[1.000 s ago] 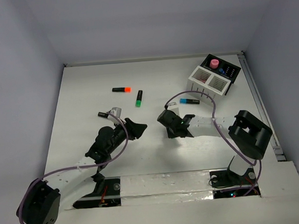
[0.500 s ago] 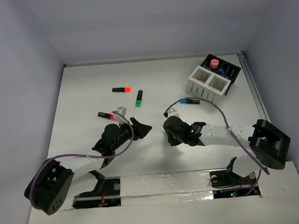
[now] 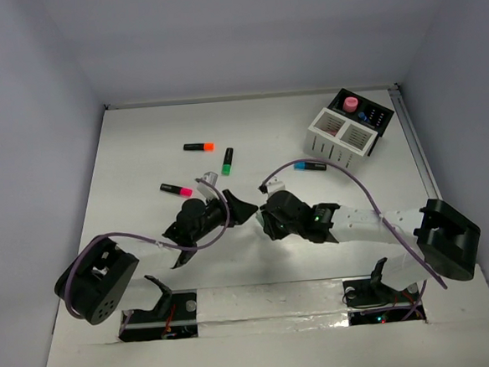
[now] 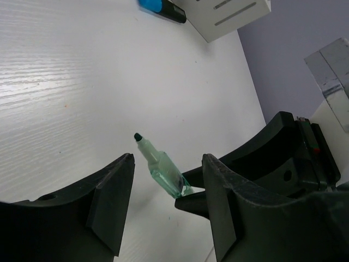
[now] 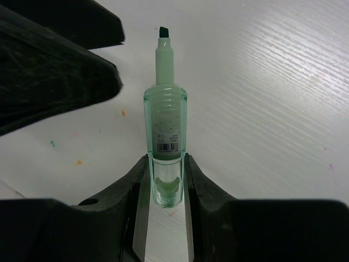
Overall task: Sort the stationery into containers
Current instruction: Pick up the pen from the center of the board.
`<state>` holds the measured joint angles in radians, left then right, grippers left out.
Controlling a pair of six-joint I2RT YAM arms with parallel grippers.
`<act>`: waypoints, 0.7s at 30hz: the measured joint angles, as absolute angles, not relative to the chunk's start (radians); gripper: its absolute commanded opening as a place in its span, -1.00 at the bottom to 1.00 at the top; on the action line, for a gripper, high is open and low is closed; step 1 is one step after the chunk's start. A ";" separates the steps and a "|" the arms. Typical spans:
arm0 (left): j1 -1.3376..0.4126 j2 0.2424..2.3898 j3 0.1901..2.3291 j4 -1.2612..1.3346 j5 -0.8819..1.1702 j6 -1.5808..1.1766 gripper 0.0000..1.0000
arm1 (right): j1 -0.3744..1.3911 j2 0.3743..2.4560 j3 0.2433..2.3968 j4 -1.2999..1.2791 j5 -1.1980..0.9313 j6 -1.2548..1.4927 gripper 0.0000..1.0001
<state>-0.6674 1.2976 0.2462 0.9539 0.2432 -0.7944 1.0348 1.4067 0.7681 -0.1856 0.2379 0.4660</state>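
My right gripper (image 5: 165, 185) is shut on the rear end of a pale green, uncapped highlighter (image 5: 165, 125), whose dark tip points away from it. In the left wrist view the same highlighter (image 4: 161, 169) sticks up between the fingers of my left gripper (image 4: 168, 161), which stands open without touching it. From above, the left gripper (image 3: 245, 209) and the right gripper (image 3: 264, 216) meet nose to nose at mid-table. The containers, a white slatted box (image 3: 339, 133) joined to a black box (image 3: 367, 118), stand at the far right.
Loose on the table lie an orange-capped highlighter (image 3: 198, 146), a green-capped one (image 3: 226, 161), a pink-capped one (image 3: 176, 189) and a blue-capped one (image 3: 309, 165) beside the white box. A pink round piece (image 3: 350, 103) sits on the black box. Purple cables loop over both arms.
Both grippers have drawn together at mid-table: the left one moved right, the right one moved left and nearer, now holding the green highlighter.
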 measured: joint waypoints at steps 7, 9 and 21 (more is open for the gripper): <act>-0.693 1.340 0.262 0.966 0.234 -0.796 -0.08 | 1.046 1.407 0.768 -0.148 0.227 0.459 -1.00; -0.699 1.352 0.264 0.970 0.231 -0.797 -0.12 | 1.048 1.407 0.768 -0.145 0.225 0.459 -1.00; -0.724 1.404 0.274 0.994 0.183 -0.802 -0.72 | 1.051 1.380 0.746 -0.127 0.224 0.456 -1.00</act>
